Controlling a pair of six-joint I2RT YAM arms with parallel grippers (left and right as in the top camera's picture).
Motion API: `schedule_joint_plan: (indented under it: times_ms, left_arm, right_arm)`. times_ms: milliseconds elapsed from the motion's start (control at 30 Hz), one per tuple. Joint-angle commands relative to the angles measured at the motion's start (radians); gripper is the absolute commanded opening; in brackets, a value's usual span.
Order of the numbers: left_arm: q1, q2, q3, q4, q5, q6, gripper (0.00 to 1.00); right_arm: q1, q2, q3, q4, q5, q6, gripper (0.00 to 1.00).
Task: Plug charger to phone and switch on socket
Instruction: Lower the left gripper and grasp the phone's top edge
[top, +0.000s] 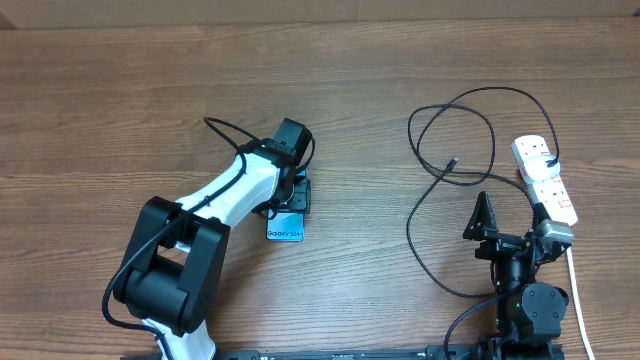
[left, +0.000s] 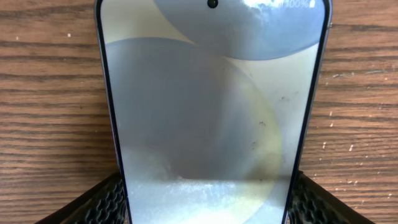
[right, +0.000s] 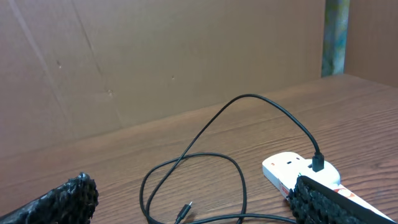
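Observation:
The phone (top: 285, 228) lies flat on the wooden table, its light screen (left: 211, 124) filling the left wrist view. My left gripper (top: 293, 195) (left: 208, 199) is shut on it, one black pad (left: 109, 202) against each long edge. The charger, a thin black cable (top: 413, 215) (right: 249, 96), loops over the right half of the table. Its small plug tip (top: 452, 162) (right: 182, 213) lies free on the wood, while the other end sits in the white socket (top: 545, 178) (right: 292, 167). My right gripper (top: 512, 222) (right: 193, 199) hovers open beside the socket, holding nothing.
A thick white cord (top: 577, 290) runs from the socket toward the front right edge. A brown cardboard wall (right: 155, 56) stands behind the table.

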Motion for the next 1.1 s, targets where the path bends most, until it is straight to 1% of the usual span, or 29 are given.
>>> schedule_joint_plan:
  times_ms: [0,167,400,733,1067]
  left_arm:
    - [0.005,0.101,-0.038,-0.016,0.069,-0.010,0.68]
    - [0.005,0.101,0.005,-0.056,0.069,-0.010,0.68]
    - [0.005,0.101,0.106,-0.171,0.062,-0.007,0.66]
    - [0.006,0.101,0.224,-0.238,0.062,-0.006,0.67]
    - [0.006,0.101,0.280,-0.298,0.062,-0.007,0.66]
  right_arm:
    - [-0.003,-0.012,-0.011,0.004,-0.005,-0.005,1.00]
    - [-0.003,-0.012,-0.011,0.004,-0.005,-0.005,1.00]
    - [-0.003,-0.012,-0.011,0.004,-0.005,-0.005,1.00]
    - [-0.003,-0.012,-0.011,0.004,-0.005,-0.005,1.00]
    - [-0.003,-0.012,-0.011,0.004,-0.005,-0.005,1.00]
